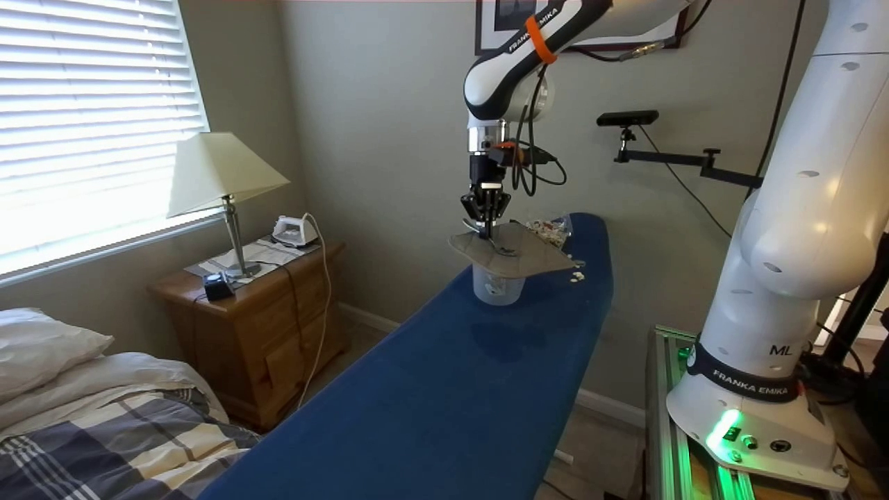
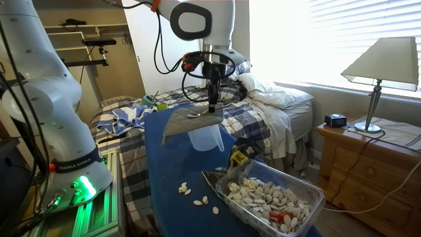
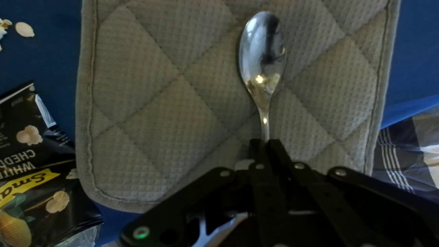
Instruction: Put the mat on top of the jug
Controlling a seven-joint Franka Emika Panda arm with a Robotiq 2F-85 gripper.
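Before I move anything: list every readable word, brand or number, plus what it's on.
"FRANKA EMIKA": upper arm link, middle letters covered by orange strap
"FRANKA EMIKA": black band low on the robot
"ML": white housing just above that band
"Sma…": black bag, rest not showing
"CHEDD…": same bag
"WHITE": same bag
Too small or blurred: markings on the jug; the bag's fine print.

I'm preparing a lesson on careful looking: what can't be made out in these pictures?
Jug: rim hidden by the mat in both exterior views.
Spoon: part of the handle covered by the gripper in the wrist view.
Mat: one edge cut off by the top of the wrist view.
Snack bag: some lettering cut off by the wrist view's left edge.
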